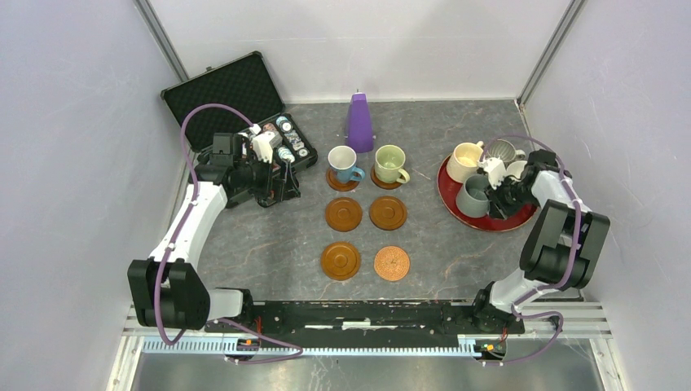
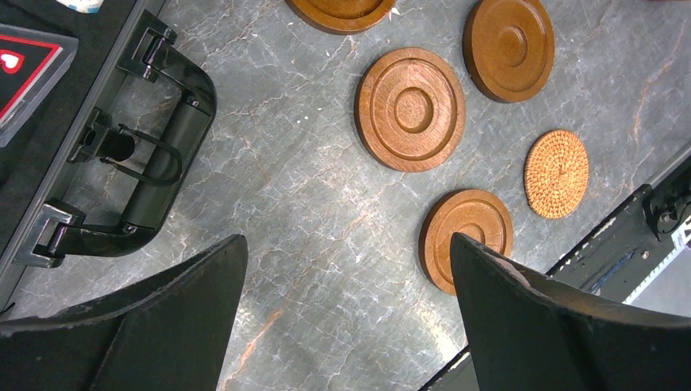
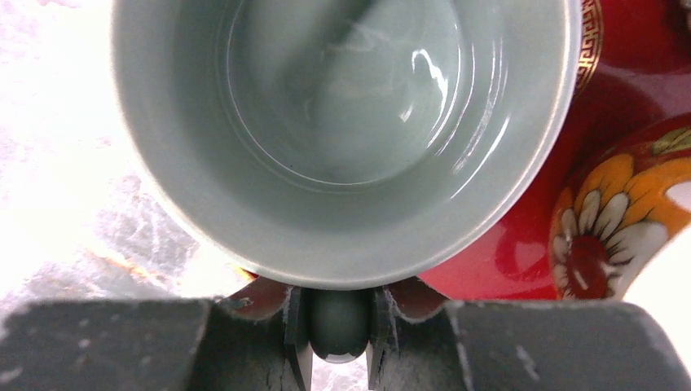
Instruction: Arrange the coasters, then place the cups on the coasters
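Right pincer (image 3: 338,330) is pinching the handle of the grey-teal cup (image 3: 342,122), which is standing upright at the left edge of the red tray (image 1: 487,225); whether its base is touching the tray is unclear. The cream yellow cup (image 1: 464,160) and grey ribbed cup (image 1: 505,151) are sitting on the tray's far side. Left pincer (image 2: 346,318) is hovering, fingers spread, over the worktop (image 2: 326,212), well left of the tray. Six coasters (image 1: 343,213) are lying between that pincer and the tray, the far two carrying the blue cup (image 1: 344,161) and pale green cup (image 1: 389,163).
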Motion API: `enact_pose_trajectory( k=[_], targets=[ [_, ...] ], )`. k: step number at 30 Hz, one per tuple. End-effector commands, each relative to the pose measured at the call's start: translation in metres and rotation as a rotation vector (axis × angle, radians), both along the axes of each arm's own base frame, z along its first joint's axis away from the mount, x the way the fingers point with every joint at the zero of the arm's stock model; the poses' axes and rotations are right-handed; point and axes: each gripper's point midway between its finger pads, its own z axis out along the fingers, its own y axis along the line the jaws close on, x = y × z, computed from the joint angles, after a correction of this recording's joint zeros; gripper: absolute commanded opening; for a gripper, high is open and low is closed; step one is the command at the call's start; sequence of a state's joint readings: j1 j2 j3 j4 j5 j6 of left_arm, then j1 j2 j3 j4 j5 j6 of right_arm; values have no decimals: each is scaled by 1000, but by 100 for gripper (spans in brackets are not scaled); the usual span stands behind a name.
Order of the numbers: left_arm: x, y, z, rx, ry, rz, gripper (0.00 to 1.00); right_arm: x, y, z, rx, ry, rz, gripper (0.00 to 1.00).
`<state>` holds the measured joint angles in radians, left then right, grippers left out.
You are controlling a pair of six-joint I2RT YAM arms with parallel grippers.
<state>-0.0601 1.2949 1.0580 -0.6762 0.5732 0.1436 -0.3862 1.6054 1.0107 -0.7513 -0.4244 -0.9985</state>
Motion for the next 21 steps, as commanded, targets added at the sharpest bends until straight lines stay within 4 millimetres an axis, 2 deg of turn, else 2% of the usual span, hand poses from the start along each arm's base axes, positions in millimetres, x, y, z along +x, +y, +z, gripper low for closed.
enact_pose_trajectory(
  k=[1, 6, 11, 16, 21],
  targets=[
    [7, -2, 18, -9, -67, -32, 100, -1, 15, 37, 50, -81, 2, 0],
    [6, -2, 21, -10, -81, -33, 100, -6, 29, 63, 92, -138, 15, 0],
    [6, -2, 24, -16, -86, -29, 100, -12, 57, 81, 163, -154, 55, 0],
    [6, -3, 25, -19, -87, -27, 100, -8, 103, 104, 222, -192, 107, 0],
    [7, -1, 25, -12, -93, -18, 100, -2, 163, 112, 227, -237, 192, 0]
  ],
)
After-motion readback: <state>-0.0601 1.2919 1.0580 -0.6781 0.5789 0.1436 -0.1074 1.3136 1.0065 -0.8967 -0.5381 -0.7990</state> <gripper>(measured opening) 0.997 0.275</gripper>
